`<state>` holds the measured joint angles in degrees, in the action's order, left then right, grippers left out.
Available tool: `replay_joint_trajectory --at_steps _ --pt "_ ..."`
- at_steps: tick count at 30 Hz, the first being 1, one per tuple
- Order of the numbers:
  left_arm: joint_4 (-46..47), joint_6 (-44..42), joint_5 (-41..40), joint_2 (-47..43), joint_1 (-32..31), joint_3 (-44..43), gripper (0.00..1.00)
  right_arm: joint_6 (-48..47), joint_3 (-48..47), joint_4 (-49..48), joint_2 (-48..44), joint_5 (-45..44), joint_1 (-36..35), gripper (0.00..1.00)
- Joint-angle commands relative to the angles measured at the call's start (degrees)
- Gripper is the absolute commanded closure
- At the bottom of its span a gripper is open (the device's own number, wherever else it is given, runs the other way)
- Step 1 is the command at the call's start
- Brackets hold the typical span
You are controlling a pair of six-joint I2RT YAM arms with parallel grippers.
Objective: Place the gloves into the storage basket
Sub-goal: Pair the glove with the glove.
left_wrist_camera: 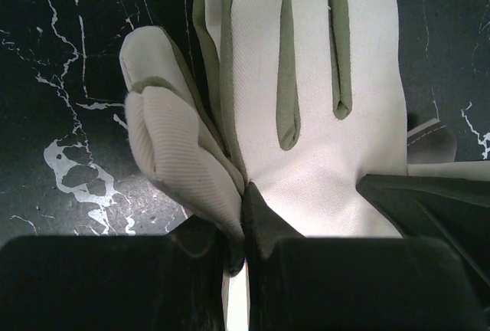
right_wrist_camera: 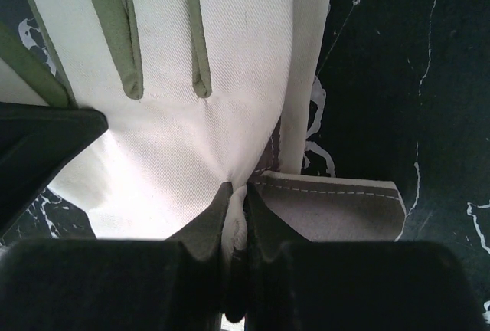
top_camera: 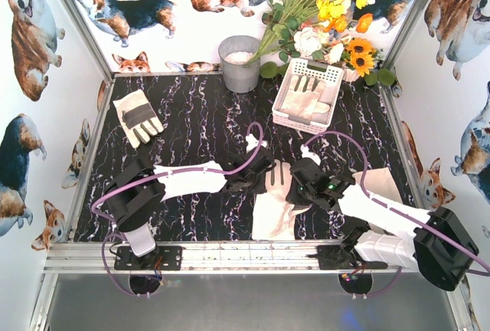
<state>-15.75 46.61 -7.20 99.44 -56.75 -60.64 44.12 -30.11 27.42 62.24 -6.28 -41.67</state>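
A cream-white glove (top_camera: 274, 212) with olive-grey strips between its fingers lies on the dark marbled table between my two grippers. My left gripper (top_camera: 260, 172) is shut on its thumb-side edge (left_wrist_camera: 243, 220). My right gripper (top_camera: 297, 181) is shut on a pinch of fabric at its other edge (right_wrist_camera: 236, 220), next to a grey stitched panel (right_wrist_camera: 337, 208). The glove shows in the left wrist view (left_wrist_camera: 314, 78) and the right wrist view (right_wrist_camera: 222, 55). Another glove (top_camera: 138, 116) with dark panels lies at the back left. The white slotted storage basket (top_camera: 293, 123) at the back right holds gloves (top_camera: 305, 101).
A grey metal bucket (top_camera: 240, 63) stands at the back centre, left of the basket. A bunch of artificial flowers (top_camera: 321, 9) leans over the basket's far side. Corgi-print walls close in the table on three sides. Purple cables loop over both arms.
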Motion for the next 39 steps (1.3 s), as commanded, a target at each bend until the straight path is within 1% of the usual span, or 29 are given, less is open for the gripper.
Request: replay_joint_trajectory --at_steps 1,5,6,7,10,12,17,19,21,23,27,29,31,35,37,39 --pt "-1.95 -2.92 -8.40 1.47 1.78 -0.08 1.00 -1.09 1.45 7.22 1.46 -3.37 -0.08 1.00" --pt "-3.24 -2.93 -10.08 1.57 1.82 -0.46 1.00 -0.91 1.54 6.84 4.01 -3.77 -0.08 1.00" --pt "-3.72 -2.93 -10.54 1.41 1.89 -0.64 0.99 -0.89 1.54 6.78 4.29 -3.88 -0.08 1.00" --pt "-3.98 -2.92 -10.96 1.07 1.86 -0.65 0.93 -0.83 1.54 6.79 4.56 -3.97 -0.08 1.00" --pt "-3.48 -3.65 -11.93 -1.15 1.82 -0.09 0.81 -0.57 1.54 6.63 4.97 -4.17 -0.08 1.00" --pt "-3.16 -4.33 -12.53 -2.79 1.83 0.30 0.77 -0.53 1.62 6.64 5.15 -4.19 -0.08 1.00" --pt "-4.66 -4.80 -14.22 -6.81 1.83 0.41 0.72 -0.40 1.71 6.37 5.57 -4.18 -0.08 1.00" --pt "-3.82 -5.04 -12.89 -8.61 1.74 1.15 0.69 -0.42 1.70 6.25 5.69 -4.09 -0.08 1.00" --pt "-1.08 -5.17 -9.97 -10.38 1.67 2.79 0.66 -0.43 1.71 6.17 5.74 -4.01 -0.08 1.00" --pt "2.38 -4.46 -5.88 -11.13 1.64 4.70 0.67 -0.52 1.72 6.19 5.64 -4.02 -0.08 1.00" --pt "9.83 -1.10 1.22 -8.98 1.03 7.87 0.76 -0.80 1.34 6.70 5.00 -4.01 -0.08 1.00" --pt "15.24 0.28 4.21 -7.19 0.73 8.90 0.79 -0.84 1.03 7.34 4.22 -4.25 -0.08 1.00" --pt "20.21 1.27 6.65 -5.34 0.52 9.58 0.81 -0.87 0.74 8.58 2.90 -4.81 -0.07 0.92" --pt "28.38 2.49 9.06 1.38 0.61 10.74 0.84 -1.06 -0.68 11.73 -1.31 -6.44 0.00 0.76" --pt "29.94 3.35 9.98 4.14 0.91 11.18 0.87 -1.43 -1.84 13.70 -3.14 -7.74 0.10 0.69" --pt "28.71 3.68 9.92 6.01 0.94 11.19 0.89 -2.03 -3.20 16.06 -4.97 -9.33 0.10 0.63"
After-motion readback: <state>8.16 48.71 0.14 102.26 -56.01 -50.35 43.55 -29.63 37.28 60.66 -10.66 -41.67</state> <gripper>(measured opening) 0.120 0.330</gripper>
